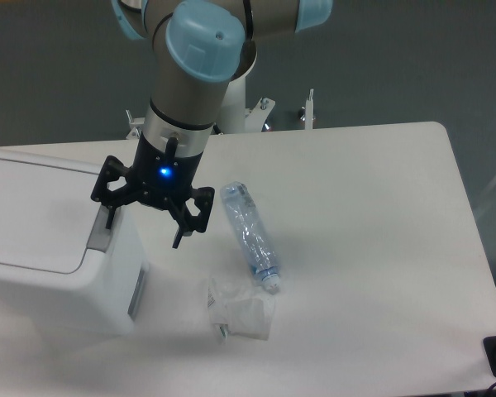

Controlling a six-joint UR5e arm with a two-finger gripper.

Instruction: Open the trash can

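The trash can [41,240] is a large white boxy bin at the left of the table, its flat lid down. Its grey push tab [99,236] sits at the lid's right rim, partly covered by one black finger. My gripper [143,229] hangs over the bin's right edge with its black fingers spread wide and nothing between them. One finger is over the tab and the other is off the bin's right side, above the table.
A crushed clear plastic bottle [250,236] lies on the table right of the gripper. A crumpled transparent wrapper [240,308] lies in front of it. Metal brackets [306,112] stand at the table's back edge by the arm's base.
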